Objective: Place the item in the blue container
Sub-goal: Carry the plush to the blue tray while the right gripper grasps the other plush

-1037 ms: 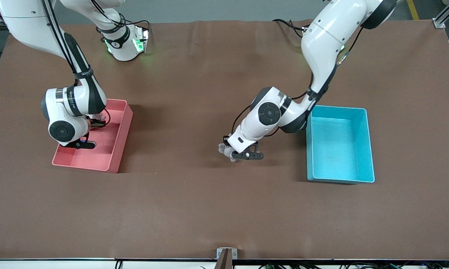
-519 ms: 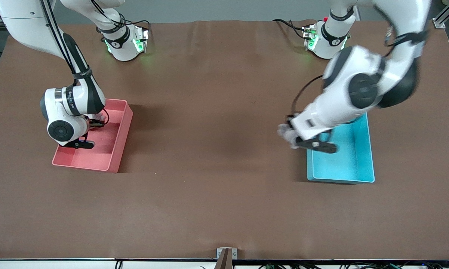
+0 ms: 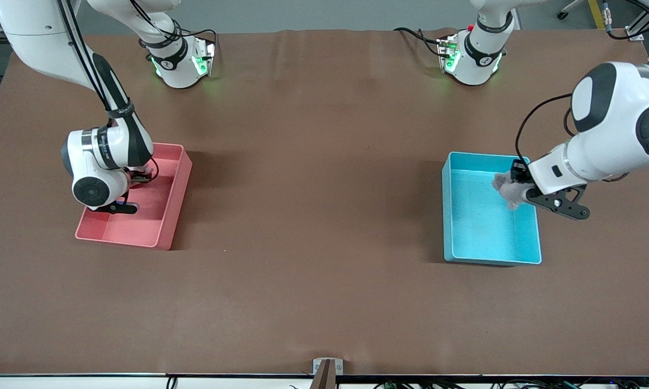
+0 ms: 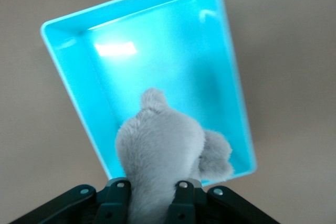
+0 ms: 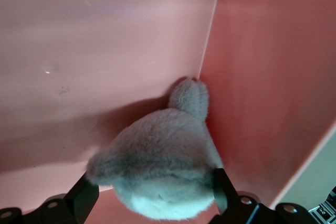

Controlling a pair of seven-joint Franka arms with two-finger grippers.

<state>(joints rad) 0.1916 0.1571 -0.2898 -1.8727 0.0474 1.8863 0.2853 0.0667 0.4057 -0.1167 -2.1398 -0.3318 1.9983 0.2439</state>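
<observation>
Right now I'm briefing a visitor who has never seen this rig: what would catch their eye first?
Probably the blue container toward the left arm's end of the table, with the left gripper over it, shut on a grey plush toy. Next, the pink bin toward the right arm's end, where the right gripper is closing on a second grey plush toy down inside it.

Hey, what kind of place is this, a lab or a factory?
Likely a robotics lab: two white arms bolted to a brown-covered table, a bright cyan-blue plastic bin and a pink plastic bin as sorting props.
</observation>
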